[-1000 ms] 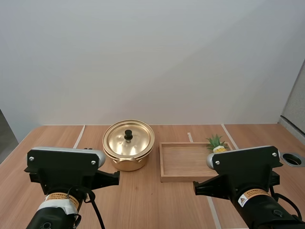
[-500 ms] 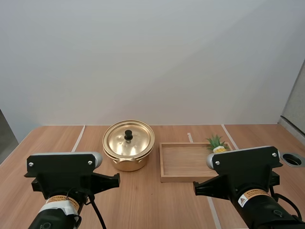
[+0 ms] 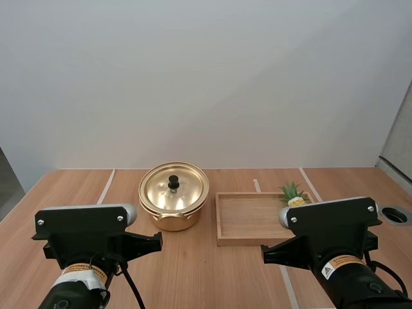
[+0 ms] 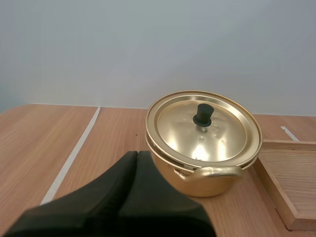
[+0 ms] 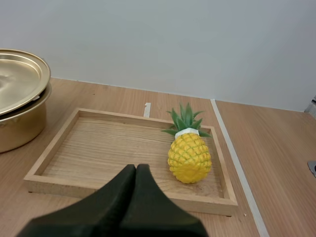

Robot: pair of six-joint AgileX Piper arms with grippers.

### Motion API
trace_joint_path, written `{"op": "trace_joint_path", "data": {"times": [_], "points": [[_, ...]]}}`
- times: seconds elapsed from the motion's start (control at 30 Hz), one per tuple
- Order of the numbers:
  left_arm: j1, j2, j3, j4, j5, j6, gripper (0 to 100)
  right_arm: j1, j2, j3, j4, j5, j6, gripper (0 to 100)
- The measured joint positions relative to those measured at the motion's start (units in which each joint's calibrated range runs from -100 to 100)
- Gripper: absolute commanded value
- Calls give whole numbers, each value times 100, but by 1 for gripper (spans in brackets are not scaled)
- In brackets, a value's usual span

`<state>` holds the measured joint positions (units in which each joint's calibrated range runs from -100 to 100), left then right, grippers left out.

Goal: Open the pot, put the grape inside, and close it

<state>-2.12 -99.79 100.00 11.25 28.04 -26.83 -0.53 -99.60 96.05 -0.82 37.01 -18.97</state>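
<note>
Our left gripper (image 4: 137,157) has its 2 fingers pressed together as 1 dark wedge, holding nothing. Our right gripper (image 5: 136,169) is closed and empty in the same way. To lift the lid (image 4: 217,136) well, we should spread the left fingers, come down squarely over the knob (image 4: 203,114) and pinch it low. The pot (image 4: 207,180), lid on, sits just ahead of the left gripper, apart from it. The fruit is a pineapple (image 5: 189,157) rather than a grape, lying in the wooden tray (image 5: 89,148) just beyond the right gripper.
</note>
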Motion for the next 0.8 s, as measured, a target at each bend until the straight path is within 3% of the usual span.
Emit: {"op": "trace_joint_path", "data": {"times": [0.23,0.8], "points": [[131,0,0,0,0,0,0,0,0,0,13,0,0,0],[138,0,0,-34,321,0,0,0,0,377,126,-423,0,0]]}}
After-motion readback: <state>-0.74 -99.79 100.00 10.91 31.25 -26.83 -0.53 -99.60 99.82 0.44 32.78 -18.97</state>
